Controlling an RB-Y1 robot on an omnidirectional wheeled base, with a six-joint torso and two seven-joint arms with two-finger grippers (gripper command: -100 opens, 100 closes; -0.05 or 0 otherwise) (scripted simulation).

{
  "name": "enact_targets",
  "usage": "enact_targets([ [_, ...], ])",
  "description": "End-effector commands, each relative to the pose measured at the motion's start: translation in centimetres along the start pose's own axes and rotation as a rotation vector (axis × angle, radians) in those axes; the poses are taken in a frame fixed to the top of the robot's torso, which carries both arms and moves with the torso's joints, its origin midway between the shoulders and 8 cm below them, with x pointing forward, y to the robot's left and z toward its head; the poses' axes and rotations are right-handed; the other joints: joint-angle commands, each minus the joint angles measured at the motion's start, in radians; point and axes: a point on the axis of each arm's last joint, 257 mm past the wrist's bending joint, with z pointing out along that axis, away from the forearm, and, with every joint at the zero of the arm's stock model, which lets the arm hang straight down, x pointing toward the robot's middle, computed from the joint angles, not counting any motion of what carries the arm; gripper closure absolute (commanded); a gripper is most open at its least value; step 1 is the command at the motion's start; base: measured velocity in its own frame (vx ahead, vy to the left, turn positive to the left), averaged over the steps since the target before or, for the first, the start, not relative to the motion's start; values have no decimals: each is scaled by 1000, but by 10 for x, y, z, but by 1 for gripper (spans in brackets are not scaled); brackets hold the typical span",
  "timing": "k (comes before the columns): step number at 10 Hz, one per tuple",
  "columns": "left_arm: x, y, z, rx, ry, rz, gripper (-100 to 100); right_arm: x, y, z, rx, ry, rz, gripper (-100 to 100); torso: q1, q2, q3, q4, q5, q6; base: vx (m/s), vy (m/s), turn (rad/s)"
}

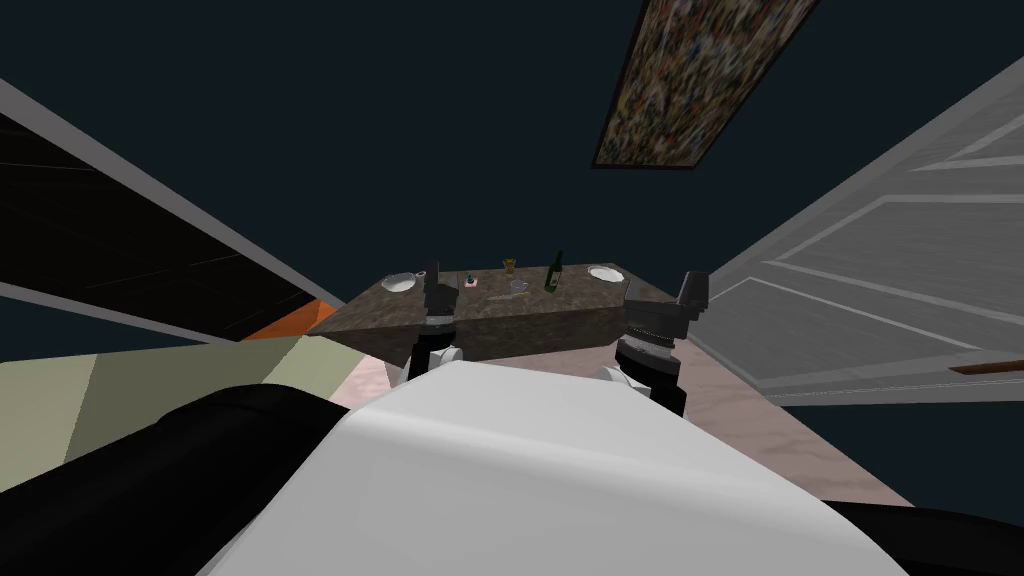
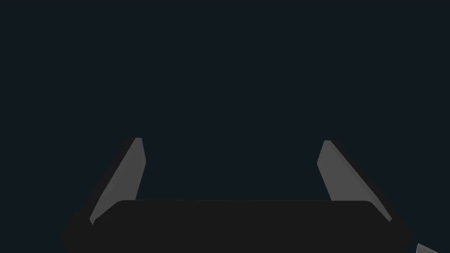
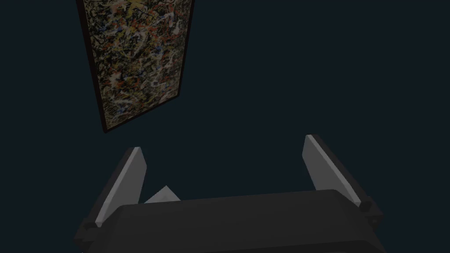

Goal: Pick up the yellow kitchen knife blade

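Left gripper point(image 2: 232, 140) and right gripper point(image 3: 223, 142) gape wide at the table's point(image 1: 560, 318) near edge, and the yellow knife point(image 1: 503, 297) lies flat mid-table just beside a glass point(image 1: 518, 288) — a careless reach likely clips glass or green bottle point(image 1: 553, 272).

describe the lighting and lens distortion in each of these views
Head view: the wide lens splays the door and walls to the corners and leaves the table small; dim, flat light. Left wrist view: evenly dark, no glare on the open left gripper. Right wrist view: equally dim, the open right gripper lit paler.
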Motion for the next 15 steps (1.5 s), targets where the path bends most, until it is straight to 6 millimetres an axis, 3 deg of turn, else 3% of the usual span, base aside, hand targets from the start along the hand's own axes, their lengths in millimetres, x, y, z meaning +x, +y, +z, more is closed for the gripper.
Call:
enact_targets([
  [1,7,-6,10,25,43,21,-100,0,0,0,0,0,0,0,0,0,0,0,0,0,7,1,19],
  [9,27,-5,59,59,136,94,-100,0,0,0,0,0,0,0,0,-3,-2,-1,0,0,29,1,16],
  [11,27,14,74,18,150,123,-100,0,0,0,0,0,0,0,0,-2,-1,-1,0,0,23,0,19],
  [12,30,10,79,28,151,119,-100,0,0,0,0,0,0,0,0,-2,-1,-1,0,0,17,-3,9],
  [13,28,24,85,-2,154,133,-100,0,0,0,0,0,0,0,0,-2,-1,0,0,0,13,-3,13],
  [14,30,22,90,1,156,130,-100,0,0,0,0,0,0,0,0,-2,-1,0,0,0,8,-2,8],
  [15,29,36,98,-30,157,140,-100,0,0,0,0,0,0,0,0,-1,-1,0,0,0,3,-3,16],
])
